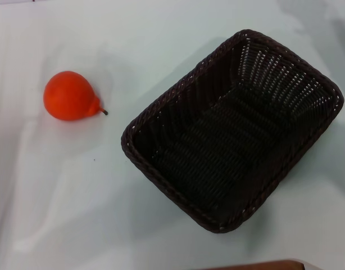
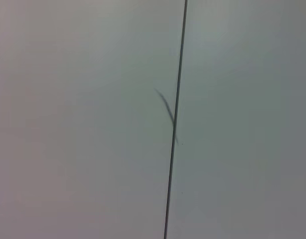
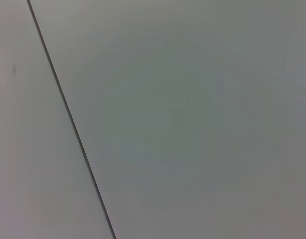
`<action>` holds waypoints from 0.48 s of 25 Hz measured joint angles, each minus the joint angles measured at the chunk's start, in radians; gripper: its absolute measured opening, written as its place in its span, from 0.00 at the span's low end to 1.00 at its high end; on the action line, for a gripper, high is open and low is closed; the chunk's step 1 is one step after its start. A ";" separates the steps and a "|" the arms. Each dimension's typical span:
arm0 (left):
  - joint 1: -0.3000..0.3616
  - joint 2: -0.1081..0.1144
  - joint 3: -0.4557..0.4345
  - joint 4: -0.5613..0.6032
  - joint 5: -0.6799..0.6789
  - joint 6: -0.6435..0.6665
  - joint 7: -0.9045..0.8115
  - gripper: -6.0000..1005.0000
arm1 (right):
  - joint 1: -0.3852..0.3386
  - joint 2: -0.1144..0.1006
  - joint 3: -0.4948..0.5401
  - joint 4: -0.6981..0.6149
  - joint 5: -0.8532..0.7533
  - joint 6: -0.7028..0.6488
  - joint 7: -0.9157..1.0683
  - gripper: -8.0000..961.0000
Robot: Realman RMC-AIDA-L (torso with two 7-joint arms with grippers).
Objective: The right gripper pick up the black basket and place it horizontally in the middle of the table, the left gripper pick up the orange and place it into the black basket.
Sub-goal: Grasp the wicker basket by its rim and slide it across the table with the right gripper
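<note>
The black basket (image 1: 234, 132) stands empty on the white table (image 1: 105, 202), right of centre, turned at a slant with one corner toward the far right. The orange (image 1: 70, 95) lies on the table at the left, its short dark stem pointing right toward the basket, with a clear gap between them. Neither gripper shows in the head view. Both wrist views show only a plain pale surface crossed by a thin dark seam (image 2: 175, 119) (image 3: 68, 117), with no fingers, basket or orange in them.
A brown edge (image 1: 257, 265) shows at the bottom of the head view, near the table's front. Bare white tabletop lies around the basket and the orange.
</note>
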 joint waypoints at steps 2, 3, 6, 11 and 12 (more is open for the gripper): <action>0.000 0.000 0.000 0.000 0.000 0.000 0.000 0.90 | -0.003 -0.001 0.000 0.000 0.000 0.006 0.003 0.71; 0.000 0.000 0.000 0.000 0.000 0.000 0.000 0.90 | -0.003 -0.002 -0.001 0.000 0.000 0.007 0.009 0.71; 0.000 0.000 0.000 0.000 0.000 0.000 0.000 0.90 | -0.007 -0.007 -0.019 -0.007 -0.002 0.013 0.036 0.71; 0.000 0.002 -0.009 0.000 0.000 0.000 0.000 0.90 | -0.028 -0.010 -0.133 -0.149 -0.122 0.020 0.247 0.71; 0.001 0.002 -0.011 0.000 0.000 0.000 0.000 0.90 | -0.032 -0.013 -0.163 -0.200 -0.177 0.021 0.324 0.71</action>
